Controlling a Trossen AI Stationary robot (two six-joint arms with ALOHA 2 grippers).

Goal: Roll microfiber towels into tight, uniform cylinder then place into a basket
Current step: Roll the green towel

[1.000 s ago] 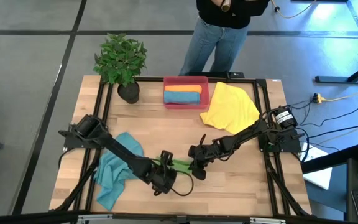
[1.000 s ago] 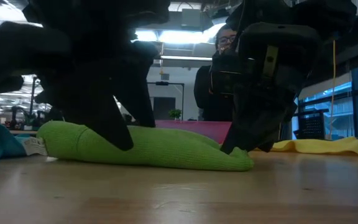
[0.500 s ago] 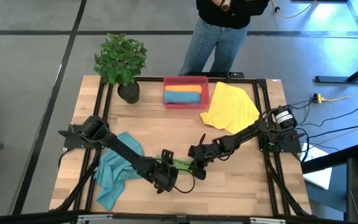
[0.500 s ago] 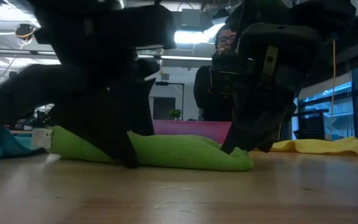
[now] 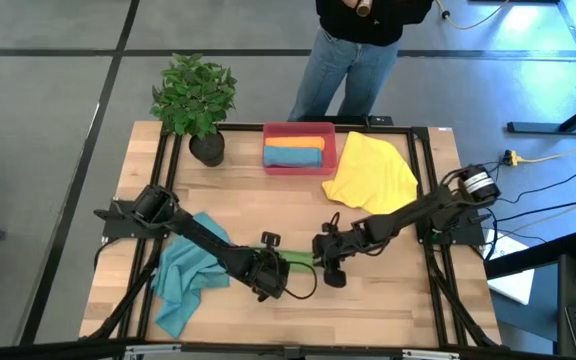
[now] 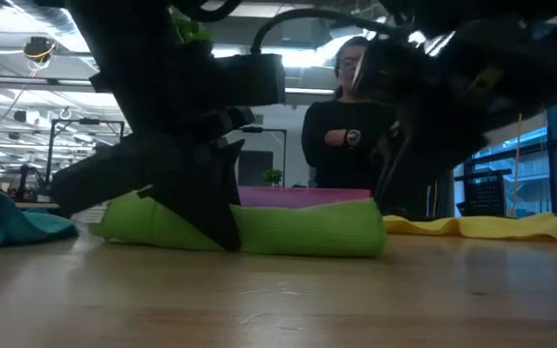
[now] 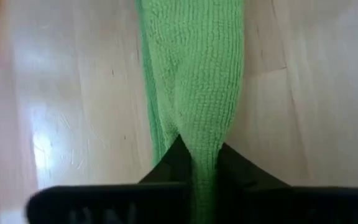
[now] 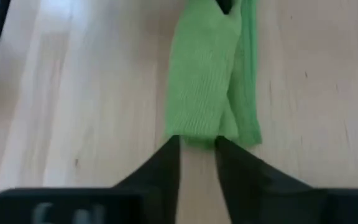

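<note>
A green microfiber towel point(image 5: 299, 261), rolled into a cylinder, lies on its side on the wooden table near the front middle; in the low view the green roll point(image 6: 298, 230) rests flat. My left gripper point(image 5: 271, 277) is shut on it near its middle. My right gripper point(image 8: 197, 155) hovers just off the roll's right end point(image 8: 197, 127), fingers a little apart with nothing between them. The red-pink basket point(image 5: 331, 150) stands at the far edge with an orange and a blue roll inside. My left gripper pinches the green roll near its middle between its two fingers, and the cloth narrows where it enters them. The fingers slant down from the table's left and lie along the roll. The roll stays on the table.
A yellow towel point(image 5: 373, 172) lies spread at the far right and a teal towel point(image 5: 188, 275) crumpled at the near left. A potted plant point(image 5: 196, 100) stands at the far left. A person point(image 5: 358, 50) stands behind the far edge.
My left gripper has sunk toward the roll's middle and shut on it. My right gripper has opened, let go of the roll's right end and risen clear of it, rolling as it went. The roll has stayed on the table.
</note>
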